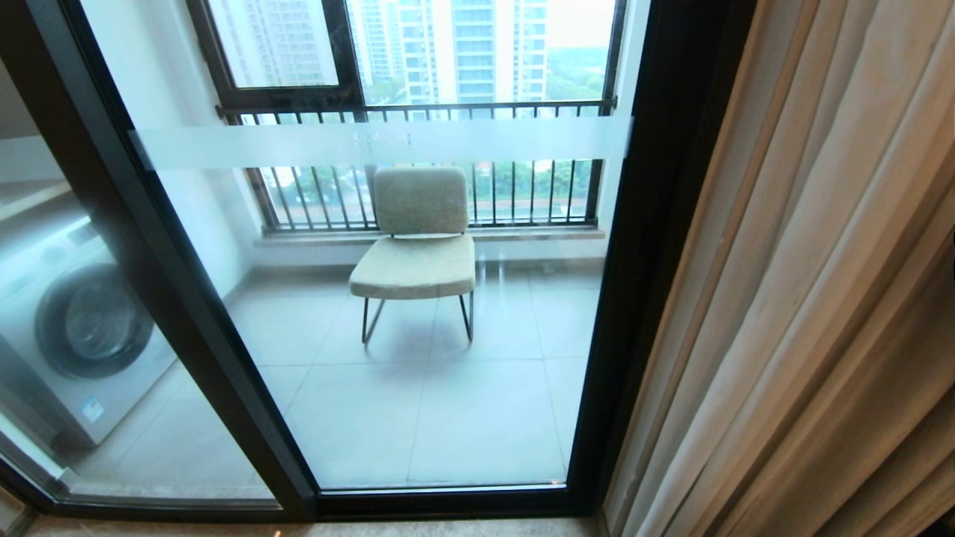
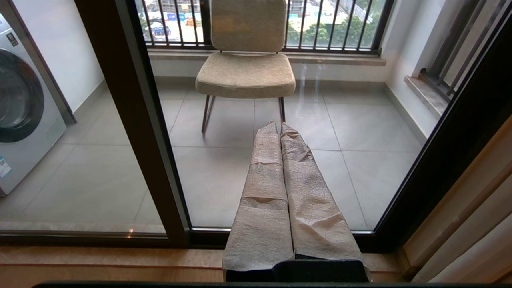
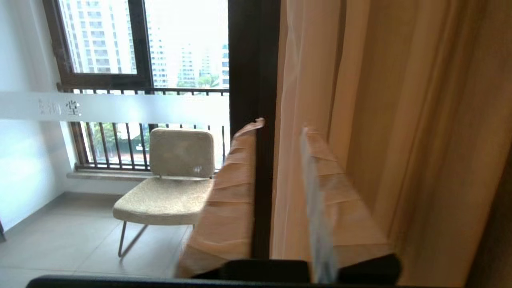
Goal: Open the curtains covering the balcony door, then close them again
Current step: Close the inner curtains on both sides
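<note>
The beige-grey curtains (image 1: 806,298) hang bunched in pleats at the right, leaving the balcony door (image 1: 642,261) uncovered; its black frames hold glass with a frosted band (image 1: 373,143). Neither arm shows in the head view. In the right wrist view my right gripper (image 3: 282,125) is open and raised, pointing at the door's black frame post (image 3: 252,60) and the pale inner edge of the curtains (image 3: 400,100), with nothing between its cloth-wrapped fingers. My left gripper (image 2: 279,126) is shut and empty, held low and pointing at the glass, with the curtains (image 2: 472,224) off to its side.
Behind the glass stand a beige chair (image 1: 418,246) and, at the left, a washing machine (image 1: 74,328). A black-framed window with railing bars (image 1: 418,112) closes the balcony's far side. A wooden sill (image 2: 100,260) runs along the door's foot.
</note>
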You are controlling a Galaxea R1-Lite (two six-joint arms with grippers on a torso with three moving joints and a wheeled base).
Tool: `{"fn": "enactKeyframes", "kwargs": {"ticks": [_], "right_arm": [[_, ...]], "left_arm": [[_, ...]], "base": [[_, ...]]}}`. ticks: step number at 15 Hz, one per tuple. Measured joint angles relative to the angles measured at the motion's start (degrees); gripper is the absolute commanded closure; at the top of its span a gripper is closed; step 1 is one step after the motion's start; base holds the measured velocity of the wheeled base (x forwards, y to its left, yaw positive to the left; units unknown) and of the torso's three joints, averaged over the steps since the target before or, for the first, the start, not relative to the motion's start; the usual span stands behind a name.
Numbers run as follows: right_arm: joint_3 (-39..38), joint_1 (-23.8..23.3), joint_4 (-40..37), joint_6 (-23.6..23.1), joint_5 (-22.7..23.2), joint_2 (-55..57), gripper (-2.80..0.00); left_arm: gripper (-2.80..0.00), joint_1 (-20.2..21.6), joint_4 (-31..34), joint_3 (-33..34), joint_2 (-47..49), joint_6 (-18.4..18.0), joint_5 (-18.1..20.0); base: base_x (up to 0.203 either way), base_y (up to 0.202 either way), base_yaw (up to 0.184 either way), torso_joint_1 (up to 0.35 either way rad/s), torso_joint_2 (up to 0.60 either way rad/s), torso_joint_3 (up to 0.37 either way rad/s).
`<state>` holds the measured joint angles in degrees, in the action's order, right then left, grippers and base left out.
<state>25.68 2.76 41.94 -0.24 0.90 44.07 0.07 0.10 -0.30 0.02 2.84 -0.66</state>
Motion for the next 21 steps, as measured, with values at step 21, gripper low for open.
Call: {"fn": "enactKeyframes", "kwargs": {"ticks": [21], "right_arm": [[33.1,-4.0,0.9,-1.0,-8.5,41.8,-2.8]], "left_arm": [[0.0,0.0,0.0,0.0,0.0,0.0,0.0]], "base": [[0.0,0.0,0.0,0.0,0.0,0.0]]}}
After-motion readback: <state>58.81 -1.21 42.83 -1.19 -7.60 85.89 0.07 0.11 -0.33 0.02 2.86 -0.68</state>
